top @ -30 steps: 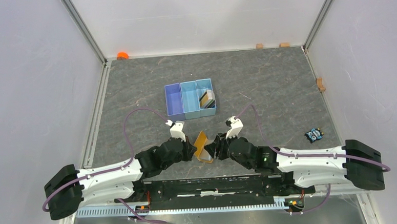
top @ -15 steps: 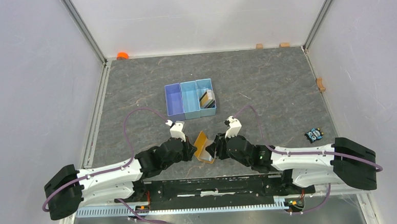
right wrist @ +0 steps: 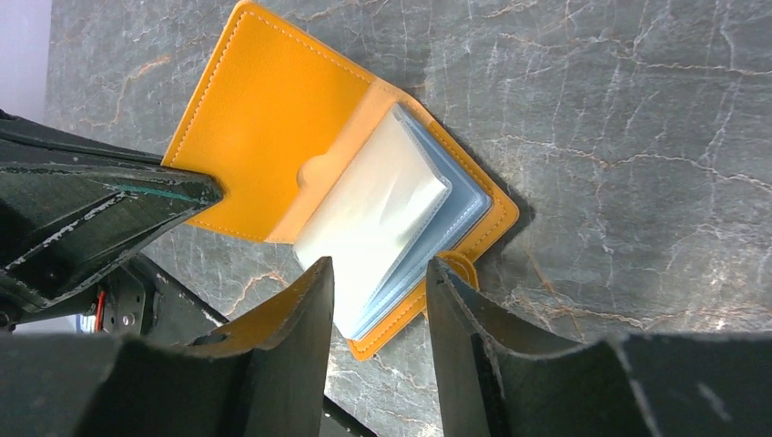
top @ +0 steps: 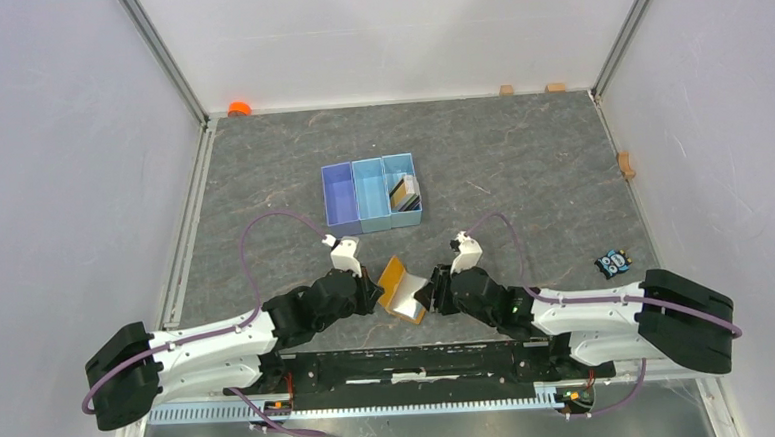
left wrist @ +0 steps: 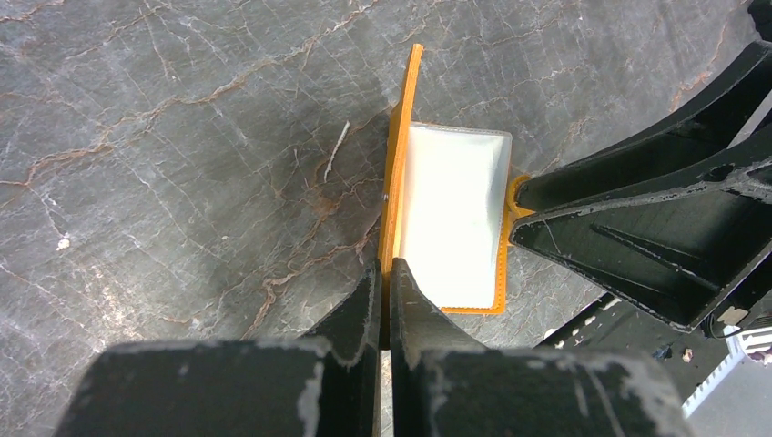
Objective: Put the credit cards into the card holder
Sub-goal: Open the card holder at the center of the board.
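1. Stretching wide, the grey marbled table [top: 521, 161] carries everything.
2. The blue three-compartment tray [top: 340, 196] sits mid-table.
3. The left gripper [left wrist: 384, 273] has its fingers pressed together, pinching the orange cover of the card holder [right wrist: 264, 137].
4. The right gripper [right wrist: 380, 269] has its jaws spread, straddling the clear sleeves' corner.
5. That card holder lies open between both grippers, near the arms' bases.
6. The credit cards [top: 403, 190] are in the tray's right compartment.
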### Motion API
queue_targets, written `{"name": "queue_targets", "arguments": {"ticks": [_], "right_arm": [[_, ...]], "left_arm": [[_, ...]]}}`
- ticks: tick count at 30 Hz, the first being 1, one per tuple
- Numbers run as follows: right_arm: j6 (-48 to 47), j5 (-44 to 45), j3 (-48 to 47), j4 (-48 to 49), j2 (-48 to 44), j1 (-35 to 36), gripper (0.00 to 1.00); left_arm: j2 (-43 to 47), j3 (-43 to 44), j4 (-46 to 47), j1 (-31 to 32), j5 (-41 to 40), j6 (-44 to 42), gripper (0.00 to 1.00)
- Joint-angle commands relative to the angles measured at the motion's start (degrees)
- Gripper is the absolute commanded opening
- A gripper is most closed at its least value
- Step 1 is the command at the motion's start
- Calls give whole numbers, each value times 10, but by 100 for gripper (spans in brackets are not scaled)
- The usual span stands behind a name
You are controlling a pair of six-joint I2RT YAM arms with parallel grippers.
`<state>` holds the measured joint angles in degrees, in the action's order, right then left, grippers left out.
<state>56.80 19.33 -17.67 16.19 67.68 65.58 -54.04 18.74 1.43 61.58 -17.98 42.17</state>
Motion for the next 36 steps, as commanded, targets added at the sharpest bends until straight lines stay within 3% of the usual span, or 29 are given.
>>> {"name": "queue_targets", "arguments": {"ticks": [1,19,25,36], "right_arm": [[8,-22,14,68,12,-8,46],[28,-72,29,140,79,-37,42],[34,-100,41,215,102,-43,41],[-4,-134,-29,235,173,-43,41]], "left_arm": [[3,-6,8,3,-6,9,2],[-23,-27,38,3,9,26,2],[-25,-44,47,3,13,34,2],[-59,-78,101,2,55,61,2]]}}
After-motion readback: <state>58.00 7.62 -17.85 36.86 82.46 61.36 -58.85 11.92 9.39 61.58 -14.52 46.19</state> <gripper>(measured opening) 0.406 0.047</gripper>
